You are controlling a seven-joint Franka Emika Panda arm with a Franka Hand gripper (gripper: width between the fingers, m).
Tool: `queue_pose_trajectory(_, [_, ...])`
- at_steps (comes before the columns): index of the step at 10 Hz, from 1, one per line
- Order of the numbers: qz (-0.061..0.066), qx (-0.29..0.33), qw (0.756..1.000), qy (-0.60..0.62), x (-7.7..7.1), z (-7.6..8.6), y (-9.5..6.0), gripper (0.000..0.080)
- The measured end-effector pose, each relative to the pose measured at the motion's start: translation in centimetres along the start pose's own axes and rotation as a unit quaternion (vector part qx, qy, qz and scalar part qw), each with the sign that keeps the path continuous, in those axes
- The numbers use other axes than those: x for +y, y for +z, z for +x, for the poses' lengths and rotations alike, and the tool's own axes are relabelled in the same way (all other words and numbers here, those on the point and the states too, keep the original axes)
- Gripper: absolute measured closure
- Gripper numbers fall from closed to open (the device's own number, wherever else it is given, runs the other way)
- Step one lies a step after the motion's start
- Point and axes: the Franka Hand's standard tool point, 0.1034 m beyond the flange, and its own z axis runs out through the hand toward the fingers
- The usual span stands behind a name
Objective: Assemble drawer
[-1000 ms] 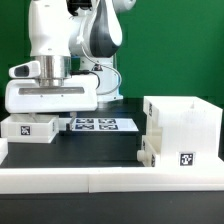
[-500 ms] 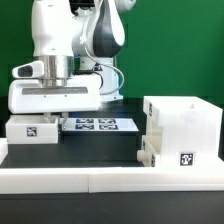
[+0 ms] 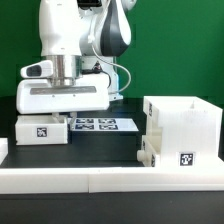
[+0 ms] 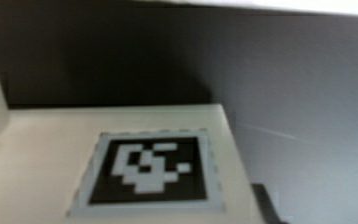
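Note:
A small white tray (image 3: 42,131) with a black-and-white tag sits under my gripper (image 3: 56,117) at the exterior view's left, low at the black table. The jaws reach down over the tray's right wall and hold it. In the wrist view the tray's tagged face (image 4: 149,168) fills the lower left of the picture, with a dark finger (image 4: 275,206) at its edge. The tall white shell (image 3: 185,128) stands at the exterior view's right, tag on its front. A second white part (image 3: 147,150) sticks out low on the shell's left side.
The marker board (image 3: 103,125) lies flat on the table between the tray and the shell. A long low white border rail (image 3: 110,180) runs along the front edge. A green wall stands behind the arm.
My gripper and the small tray have moved together toward the exterior view's right, closer to the marker board. The shell has not moved.

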Motion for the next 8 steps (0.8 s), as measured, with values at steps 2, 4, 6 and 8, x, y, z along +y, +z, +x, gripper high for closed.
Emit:
queue_pose_trajectory(2, [0.023, -0.021, 0.999, -0.024, -1.4, 2.4, -1.2, 0.0758])
queue_pose_trajectory(4, [0.036, -0.025, 0.998, -0.05, -2.6, 5.1, -2.2, 0.0758])
queue_pose_trajectory(6, [0.044, -0.023, 0.997, -0.059, -4.1, 6.9, -2.7, 0.0758])
queue_pose_trajectory(8, [0.05, -0.02, 0.995, -0.087, -6.3, 9.5, -3.4, 0.0758])
